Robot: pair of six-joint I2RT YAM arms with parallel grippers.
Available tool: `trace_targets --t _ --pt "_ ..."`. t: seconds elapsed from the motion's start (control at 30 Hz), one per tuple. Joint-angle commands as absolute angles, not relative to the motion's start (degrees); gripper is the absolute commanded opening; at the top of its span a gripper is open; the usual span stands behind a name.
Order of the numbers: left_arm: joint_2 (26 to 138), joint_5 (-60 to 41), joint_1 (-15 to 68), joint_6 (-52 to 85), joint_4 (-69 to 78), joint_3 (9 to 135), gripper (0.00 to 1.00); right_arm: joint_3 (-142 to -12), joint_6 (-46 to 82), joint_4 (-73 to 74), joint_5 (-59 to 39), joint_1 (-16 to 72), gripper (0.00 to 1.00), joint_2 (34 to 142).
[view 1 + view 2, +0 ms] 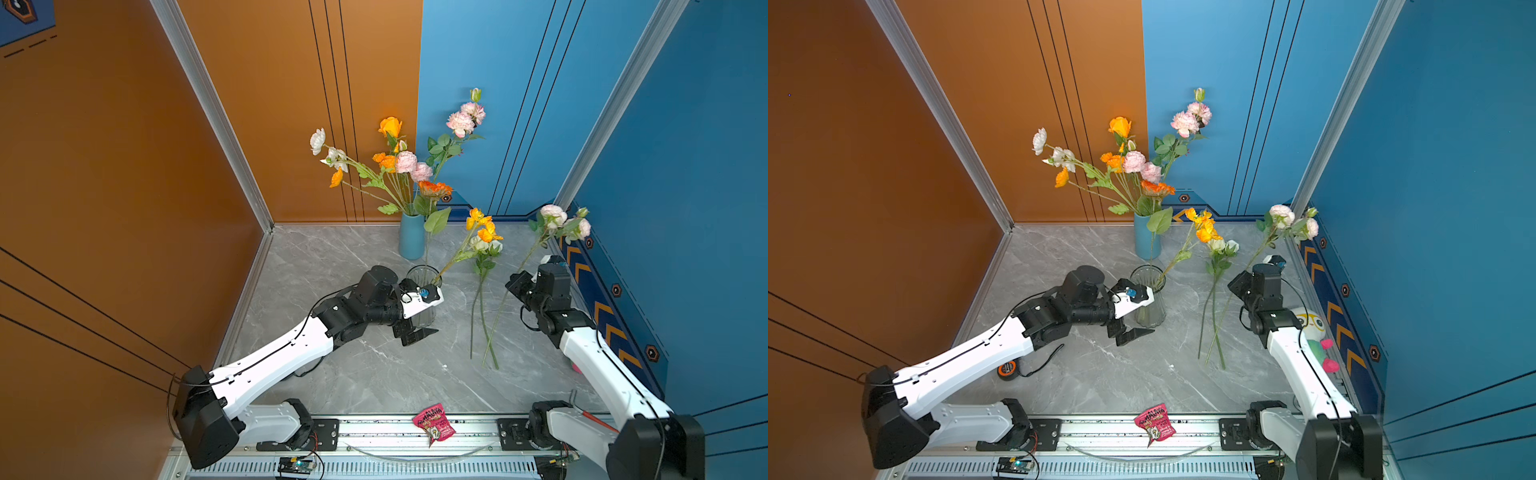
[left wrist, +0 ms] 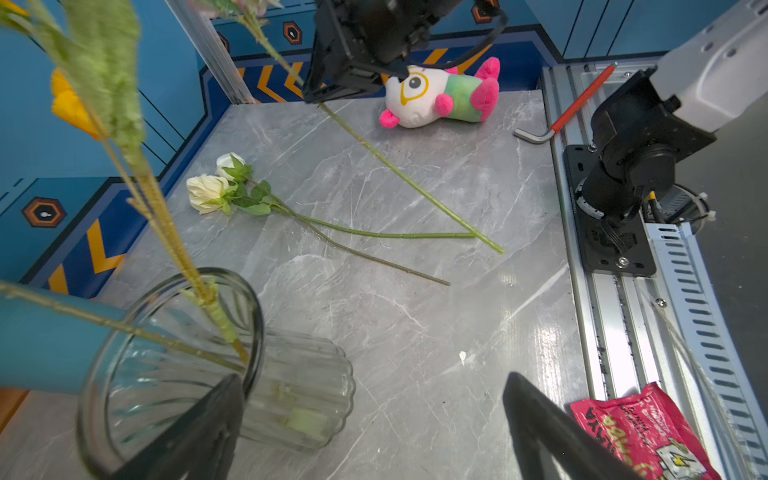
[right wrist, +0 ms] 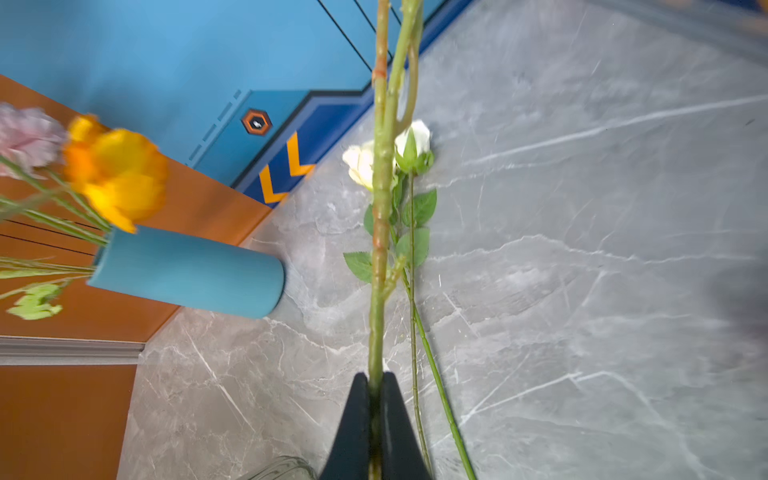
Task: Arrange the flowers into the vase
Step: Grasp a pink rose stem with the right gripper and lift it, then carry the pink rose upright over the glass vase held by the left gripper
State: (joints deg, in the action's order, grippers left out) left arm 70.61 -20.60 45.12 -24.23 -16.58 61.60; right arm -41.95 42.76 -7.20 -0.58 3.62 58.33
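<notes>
My right gripper [image 3: 376,376] is shut on the green stem [image 3: 376,291] of a pale pink flower [image 1: 555,216], which it holds tilted. The stem's lower end [image 2: 500,249] hangs above the table. Two white roses [image 1: 486,247] lie flat on the marble beside it. A clear ribbed glass vase [image 1: 419,274] holds a yellow-orange flower [image 1: 482,226]. My left gripper [image 2: 372,399] stands wide open and empty just in front of that vase, with neither finger [image 2: 199,428] against the glass. At the back a blue vase [image 1: 410,237] holds several flowers.
A plush toy [image 2: 436,97] lies at the right wall behind my right arm. A red-handled hex key [image 2: 582,97] rests on the front rail. A pink snack packet [image 1: 433,424] lies on that rail's middle. An orange tape roll [image 1: 1007,369] sits under my left arm.
</notes>
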Motion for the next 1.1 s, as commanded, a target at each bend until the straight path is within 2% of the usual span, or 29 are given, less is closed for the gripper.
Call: trace_targets --t 0.0,0.2,0.37,0.63,0.8,1.07 --pt "67.54 -27.13 40.99 -23.86 -15.59 61.77 0.98 -46.19 37.61 -16.57 6.98 4.45 0.00 51.30" --pt "64.90 -32.39 35.45 -22.47 -12.41 60.39 0.98 -60.22 29.82 -21.11 7.52 7.57 0.00 50.38" --pt "63.82 -34.83 31.07 -21.07 -9.55 59.64 0.98 -65.83 23.40 -14.67 8.83 15.64 0.00 51.47" --pt "65.34 -38.67 27.08 -18.20 -6.59 59.41 0.98 -77.60 14.13 -10.85 14.87 35.21 0.00 56.95" --pt "65.67 -39.90 26.12 -17.10 -6.22 59.61 0.98 -82.39 7.89 -3.90 14.97 47.10 0.00 61.79" --pt "64.65 -40.43 24.19 -16.49 -5.39 59.42 0.98 -80.47 3.61 12.28 16.15 50.30 0.00 71.27"
